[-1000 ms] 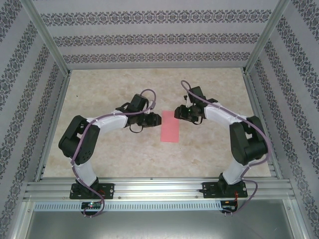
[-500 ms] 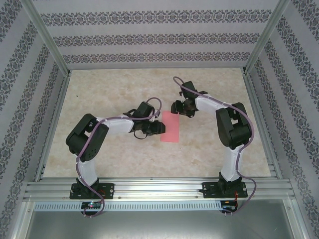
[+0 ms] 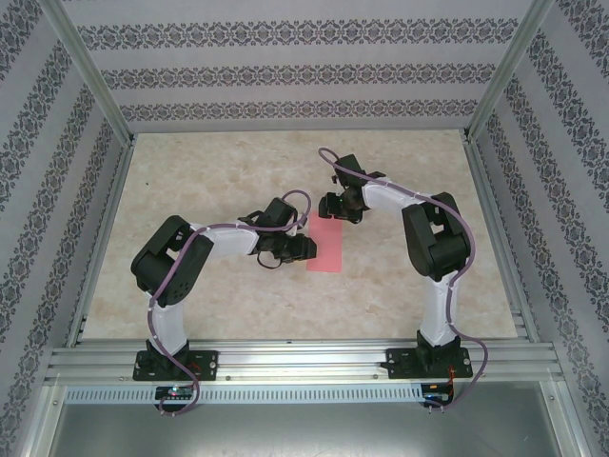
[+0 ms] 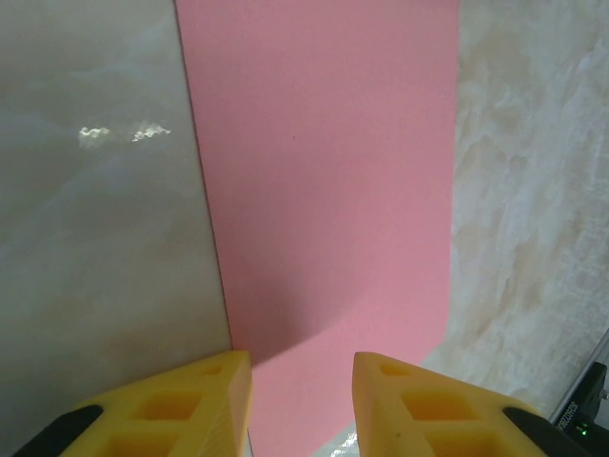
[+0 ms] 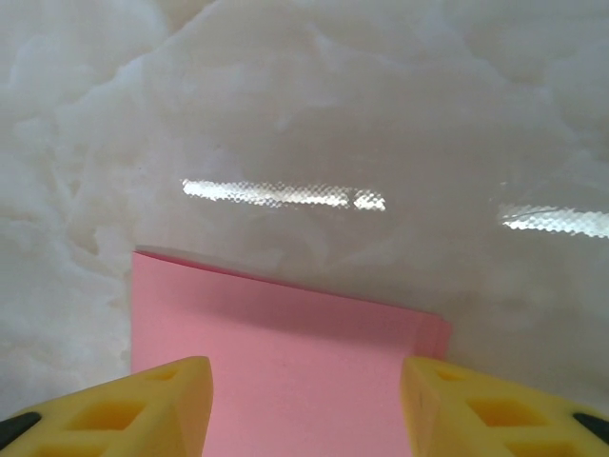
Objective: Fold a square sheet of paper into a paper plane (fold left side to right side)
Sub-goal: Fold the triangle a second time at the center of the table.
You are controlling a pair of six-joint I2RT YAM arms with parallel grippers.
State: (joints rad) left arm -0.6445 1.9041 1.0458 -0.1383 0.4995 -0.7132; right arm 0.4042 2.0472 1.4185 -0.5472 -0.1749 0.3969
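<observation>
The square sheet of paper [image 3: 326, 246] is salmon pink and lies flat on the table as a narrow upright rectangle, folded lengthwise. My left gripper [image 3: 305, 248] sits at its left long edge. In the left wrist view the paper [image 4: 324, 190] runs away from the open left gripper [image 4: 300, 367], whose yellow fingertips [image 4: 214, 381] hover over its near end. My right gripper [image 3: 330, 208] hangs over the paper's far short edge. In the right wrist view the doubled paper edge [image 5: 285, 333] lies between the open right gripper's [image 5: 304, 381] fingers, with nothing gripped.
The marbled beige tabletop [image 3: 219, 162] is bounded by an aluminium frame [image 3: 295, 357] at the near edge and patterned walls [image 3: 295, 76] at the back and sides. Purple cables [image 3: 295, 205] loop off both wrists.
The right arm swung left and back to the paper's far end, its jaws widening slightly. The left gripper came down at the paper's left edge. The paper stayed put.
</observation>
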